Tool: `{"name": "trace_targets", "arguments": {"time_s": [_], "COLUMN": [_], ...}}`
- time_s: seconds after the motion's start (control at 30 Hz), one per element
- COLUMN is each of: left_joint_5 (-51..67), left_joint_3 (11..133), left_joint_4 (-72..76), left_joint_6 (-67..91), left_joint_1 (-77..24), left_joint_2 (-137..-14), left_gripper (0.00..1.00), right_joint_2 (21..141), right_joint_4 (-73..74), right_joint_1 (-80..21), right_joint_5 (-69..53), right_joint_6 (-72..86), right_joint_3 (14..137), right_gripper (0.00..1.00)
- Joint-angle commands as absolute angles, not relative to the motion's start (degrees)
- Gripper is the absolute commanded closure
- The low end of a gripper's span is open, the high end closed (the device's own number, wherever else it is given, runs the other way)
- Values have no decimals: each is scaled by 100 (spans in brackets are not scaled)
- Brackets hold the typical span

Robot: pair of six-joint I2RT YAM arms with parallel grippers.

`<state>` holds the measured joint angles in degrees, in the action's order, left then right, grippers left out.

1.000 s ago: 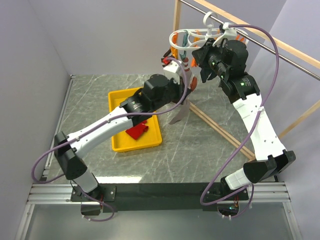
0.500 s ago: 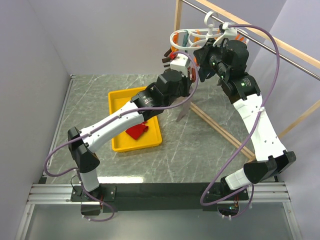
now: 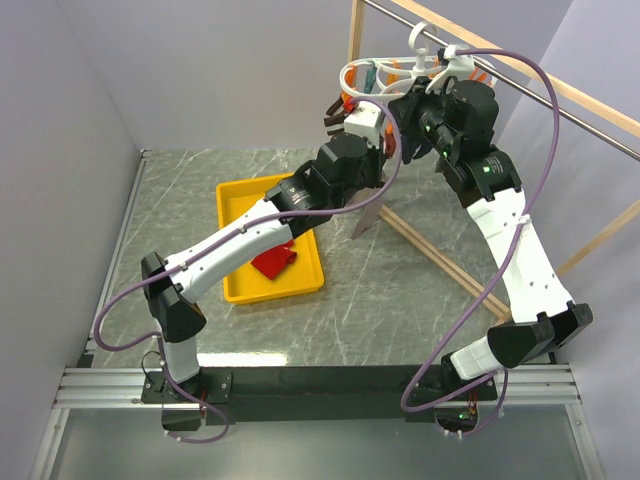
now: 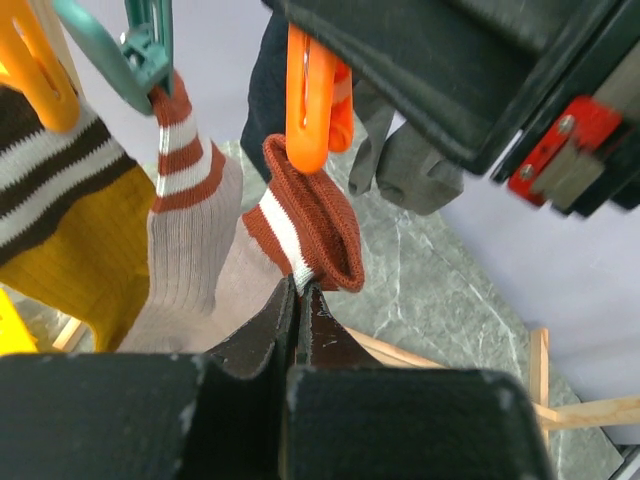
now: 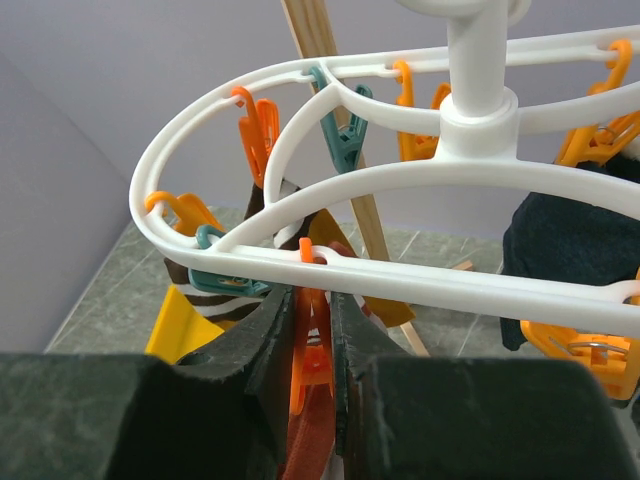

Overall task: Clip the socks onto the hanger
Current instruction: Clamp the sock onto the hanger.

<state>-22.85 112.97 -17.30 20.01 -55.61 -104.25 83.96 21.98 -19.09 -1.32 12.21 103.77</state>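
Observation:
My left gripper (image 4: 300,290) is shut on the rust-and-white striped cuff of a grey-beige sock (image 4: 305,225) and holds it up under the white hanger (image 5: 420,175). An orange clip (image 4: 312,100) hangs just above that cuff, its tip touching the cuff's upper edge. My right gripper (image 5: 312,300) is shut on this orange clip (image 5: 312,345), squeezing it below the hanger's ring. A matching grey-beige sock (image 4: 185,230) hangs from a teal clip, a mustard sock (image 4: 60,220) from another orange clip. In the top view the left gripper (image 3: 362,125) and right gripper (image 3: 400,112) meet under the hanger (image 3: 375,72).
A yellow tray (image 3: 240,285) on the marble table holds a red sock (image 3: 275,262). The hanger hooks on a metal rod (image 3: 520,85) in a wooden frame, whose base strip (image 3: 430,255) crosses the table. A dark navy sock (image 5: 570,240) hangs on the hanger's far side.
The left arm has stretched up and to the right, lifting the sock's cuff to the clip. The right gripper has stayed shut on the clip.

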Motion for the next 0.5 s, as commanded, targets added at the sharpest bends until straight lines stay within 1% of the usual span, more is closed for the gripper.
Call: {"name": "trace_targets", "arguments": {"time_s": [0.0, 0.23, 0.47], "left_joint_5": [-2408, -2399, -2513], "left_joint_3": [11689, 12146, 12094], "left_joint_4": [-1608, -1836, -1714], "left_joint_6": [1828, 1626, 1573], "left_joint_1": [-5599, -5599, -5590], "left_joint_2": [-10503, -10714, -10582], "left_gripper": [99, 99, 99], "right_joint_2": [8104, 8077, 8060], "right_joint_4": [1977, 1995, 1995], "right_joint_1": [-1890, -1969, -2056], "right_joint_5": [96, 228, 413], "right_joint_6": [1046, 853, 668], "right_joint_3": [10389, 10380, 10354], "right_gripper": [100, 100, 100]}}
